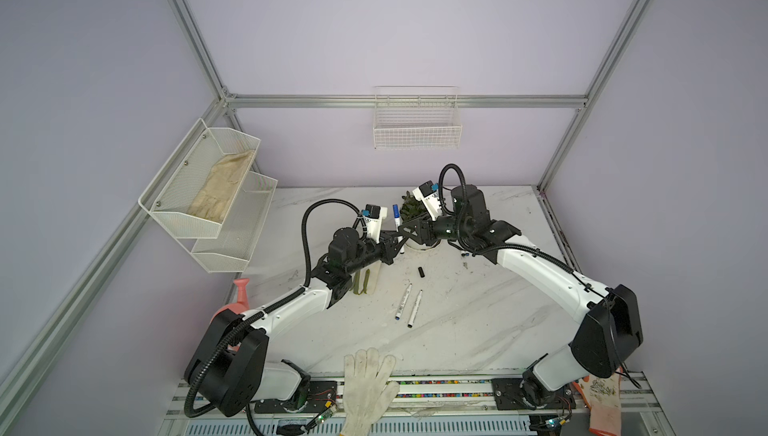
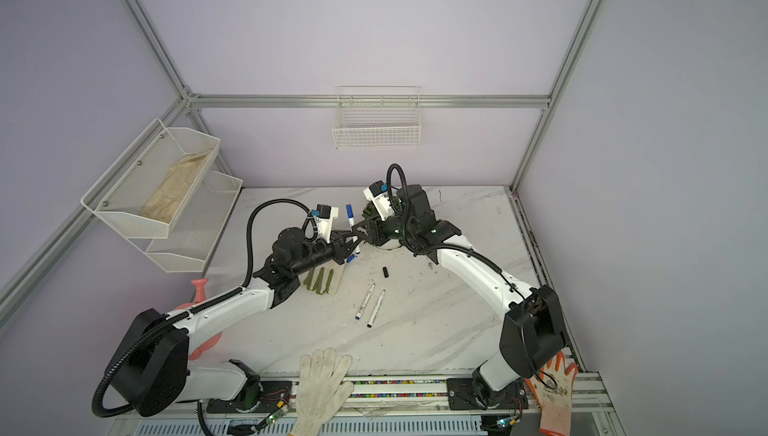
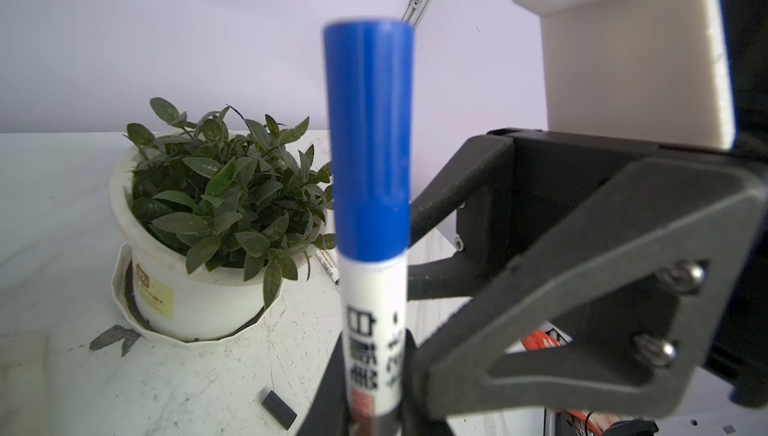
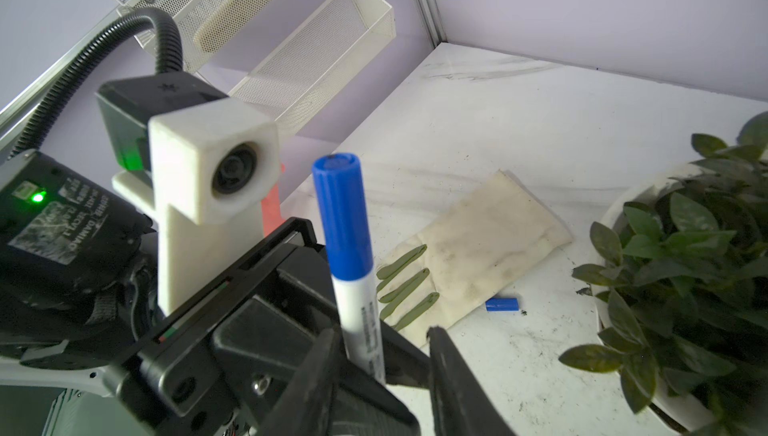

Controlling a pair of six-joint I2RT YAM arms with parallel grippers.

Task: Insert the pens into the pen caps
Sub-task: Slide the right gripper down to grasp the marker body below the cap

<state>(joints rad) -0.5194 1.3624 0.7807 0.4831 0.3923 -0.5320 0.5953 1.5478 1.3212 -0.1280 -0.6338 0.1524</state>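
A white glove [image 1: 368, 388] droops over the front edge of the table [image 1: 478, 322], and an orange glove [image 1: 604, 405] lies at the front right corner. From bases on either side of the white glove, the left arm [image 1: 286, 315] and the right arm [image 1: 536, 265] slope away from the front and bend inward, so their forearms meet tip to tip over the far middle of the table. Between the arms two pens [image 1: 403, 302] lie side by side with bare tips, and just beyond them a black cap [image 1: 421, 272] lies alone. The left gripper [image 1: 397, 239] is clamped on the lower barrel of a capped pen [image 1: 397, 216], holding it nearly upright with its blue cap [image 3: 368, 135] on top. The right gripper [image 4: 380, 334] reaches in from the opposite side at about the same height. The right wrist view shows its jaws parted around the barrel, the pen close against one finger [image 4: 320, 367] with a gap to the other. That view also shows a loose blue cap [image 4: 502, 304] on the table beside a cloth glove with green fingers [image 4: 478, 243]; the left forearm partly covers this glove in both top views. The left wrist view catches another pen [image 3: 328, 265] lying just beside the potted plant [image 3: 199, 288]. A mesh shelf [image 1: 208, 189] and a wire basket [image 1: 417, 131] hang on the walls behind.
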